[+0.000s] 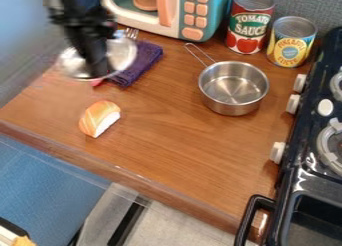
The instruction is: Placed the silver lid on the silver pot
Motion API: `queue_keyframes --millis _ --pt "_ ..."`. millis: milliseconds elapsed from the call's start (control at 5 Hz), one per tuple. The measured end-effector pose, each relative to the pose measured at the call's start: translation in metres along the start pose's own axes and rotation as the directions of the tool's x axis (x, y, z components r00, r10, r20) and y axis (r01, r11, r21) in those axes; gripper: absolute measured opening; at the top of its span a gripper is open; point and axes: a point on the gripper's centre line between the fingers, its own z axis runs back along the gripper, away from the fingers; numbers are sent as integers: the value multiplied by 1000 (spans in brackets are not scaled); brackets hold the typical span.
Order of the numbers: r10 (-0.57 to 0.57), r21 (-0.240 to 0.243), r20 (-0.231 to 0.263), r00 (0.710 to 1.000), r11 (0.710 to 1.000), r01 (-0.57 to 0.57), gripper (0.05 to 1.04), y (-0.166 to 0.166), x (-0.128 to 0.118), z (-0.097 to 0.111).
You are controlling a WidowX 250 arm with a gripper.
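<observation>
Camera view: lid [123, 54] at gripper tip [99, 72] (both blurred).

Bright, fairly even light, with local glare.
Highlights gleam inside the pot [234, 85] and on the black stove [306, 135]; pale haze washes the left side; the gripper [99, 72] and lid [123, 55] are blurred.

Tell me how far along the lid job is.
Done: the gripper is at the lid, by the purple cloth. In hand: possibly the lid, though I can't confirm a grip. Left: bringing the lid across and setting it on the pot, which stands open on the counter.
</observation>
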Motion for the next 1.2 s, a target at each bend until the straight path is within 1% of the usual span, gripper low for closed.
queue_keyframes --millis 200,400,600,800,1000,1200 --pt "-43 -6 7 999 999 43 285 -47 25 1" --pt "-76 -16 -28 997 997 75 285 -95 52 -17" --pt "-104 2 -31 994 995 104 285 -128 75 -33" --pt "-106 20 -43 993 994 107 285 -140 95 -53" --pt "-102 45 -62 993 993 104 285 -143 106 -73" --pt "-101 52 -72 992 993 105 285 -144 106 -81"
